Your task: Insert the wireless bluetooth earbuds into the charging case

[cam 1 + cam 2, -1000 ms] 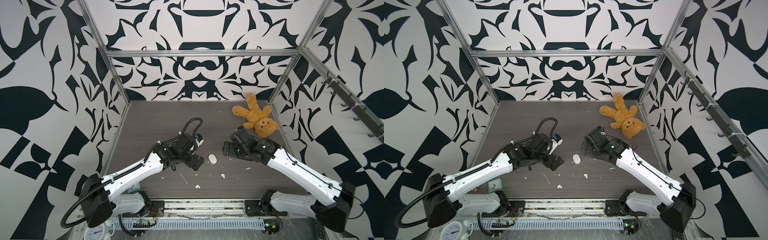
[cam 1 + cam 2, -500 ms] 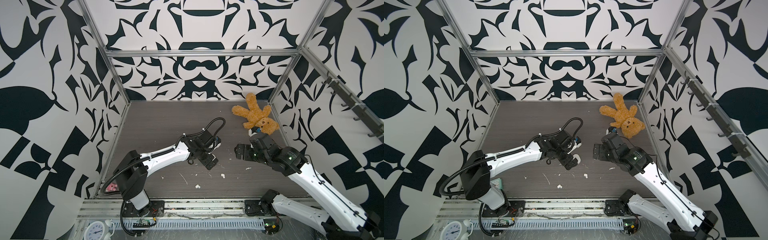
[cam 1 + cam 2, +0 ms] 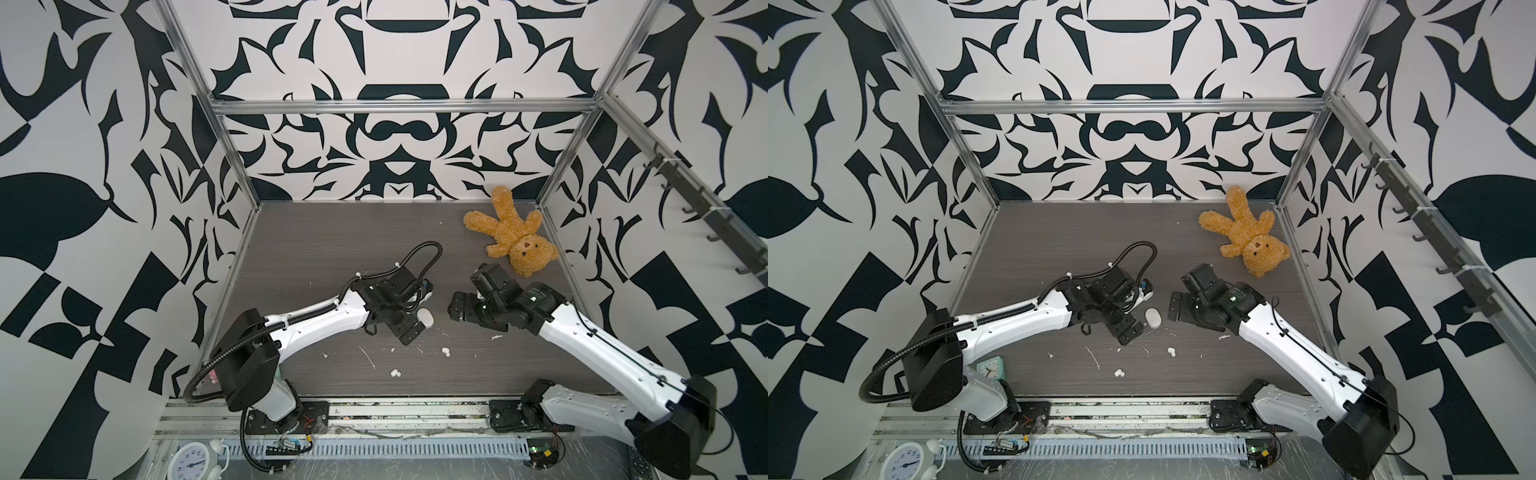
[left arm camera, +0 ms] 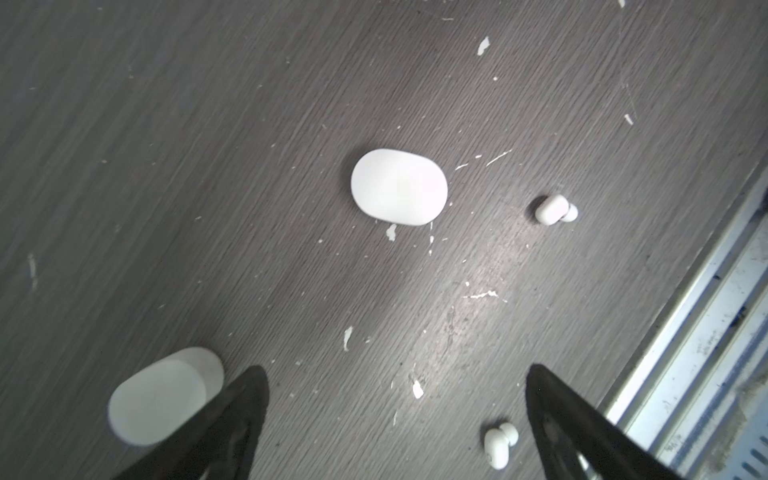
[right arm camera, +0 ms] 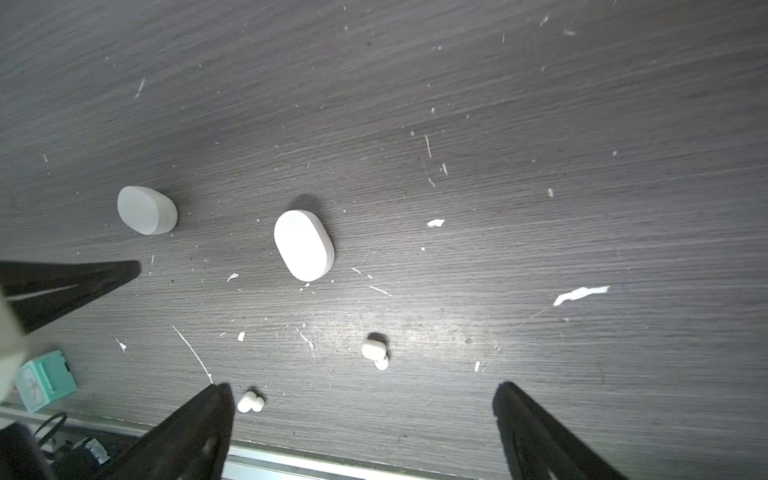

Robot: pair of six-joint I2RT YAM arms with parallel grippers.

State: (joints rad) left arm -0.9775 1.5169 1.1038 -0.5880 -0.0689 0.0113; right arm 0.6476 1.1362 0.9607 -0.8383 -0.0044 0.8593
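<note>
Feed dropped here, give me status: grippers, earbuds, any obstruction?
Left gripper, right gripper open, empty. Two earbuds loose on table, both cases shut. Only white flecks around.

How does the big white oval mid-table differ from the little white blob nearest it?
The charging case is far bigger than the earbud. The case is a smooth, flat-faced oval; the earbud is a lumpy, two-lobed blob. Both are white and lie loose on the table.

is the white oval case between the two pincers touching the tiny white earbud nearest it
Apart. The right wrist view shows bare dark table between the white oval plastic case and the nearest tiny white glossy earbud.
</note>
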